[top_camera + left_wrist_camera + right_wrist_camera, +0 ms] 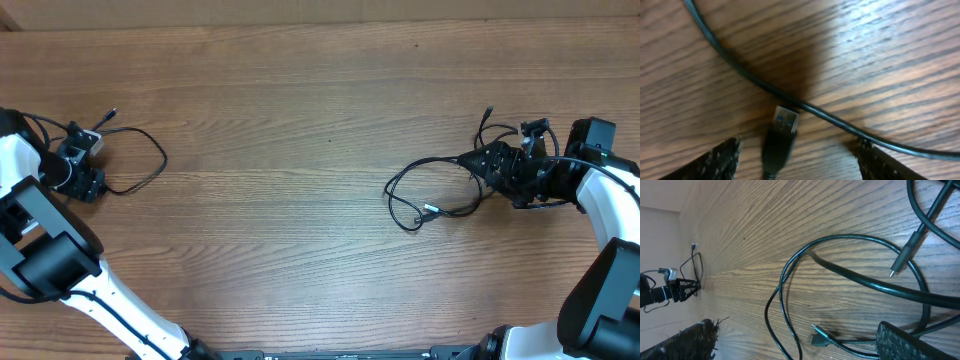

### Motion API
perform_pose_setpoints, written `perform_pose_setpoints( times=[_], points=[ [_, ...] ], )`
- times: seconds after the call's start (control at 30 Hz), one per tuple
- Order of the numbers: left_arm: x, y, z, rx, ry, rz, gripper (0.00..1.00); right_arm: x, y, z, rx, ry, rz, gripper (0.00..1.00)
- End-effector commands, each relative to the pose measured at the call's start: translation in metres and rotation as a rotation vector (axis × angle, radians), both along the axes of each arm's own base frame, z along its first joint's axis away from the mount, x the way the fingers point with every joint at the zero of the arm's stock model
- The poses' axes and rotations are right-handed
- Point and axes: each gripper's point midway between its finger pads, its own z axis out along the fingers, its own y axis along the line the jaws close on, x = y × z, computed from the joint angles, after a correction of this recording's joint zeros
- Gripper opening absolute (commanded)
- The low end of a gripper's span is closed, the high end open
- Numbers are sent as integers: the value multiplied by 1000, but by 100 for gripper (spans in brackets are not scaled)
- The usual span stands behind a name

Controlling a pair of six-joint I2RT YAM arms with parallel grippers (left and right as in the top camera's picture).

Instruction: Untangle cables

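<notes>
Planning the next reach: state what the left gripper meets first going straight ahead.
Probably the USB plug, lying between the open jaws of the left gripper. Right behind it a black cable crosses the path. Depth is unclear.

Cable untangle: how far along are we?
Done: one cable lies alone at the left, apart from the rest. In hand: nothing gripped; the left hand is open around a USB plug, and the right hand is open over the bundle. Left: that bundle, its loops crossing each other.
</notes>
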Motion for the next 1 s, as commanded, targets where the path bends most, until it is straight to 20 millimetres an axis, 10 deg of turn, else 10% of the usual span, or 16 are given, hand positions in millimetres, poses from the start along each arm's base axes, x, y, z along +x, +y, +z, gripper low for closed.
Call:
perform_pose_setpoints(
  times=[0.0, 0.4, 0.53, 0.83, 0.97],
  points=[
    [-13, -2, -21, -1, 38, -5, 67, 2, 2, 1, 4, -6, 7, 100],
    [-13, -2, -21, -1, 37, -5, 4, 2, 2, 1, 3, -9, 7, 100],
    [-9, 8, -12, 44, 41, 24, 4, 2, 2, 1, 3, -9, 7, 100],
    [51, -33, 89, -51, -161, -71, 4, 2, 2, 1, 3, -9, 7, 100],
    [96, -98, 142, -242, -382, -187, 4, 4, 2, 2, -1, -19, 7, 100]
  ],
)
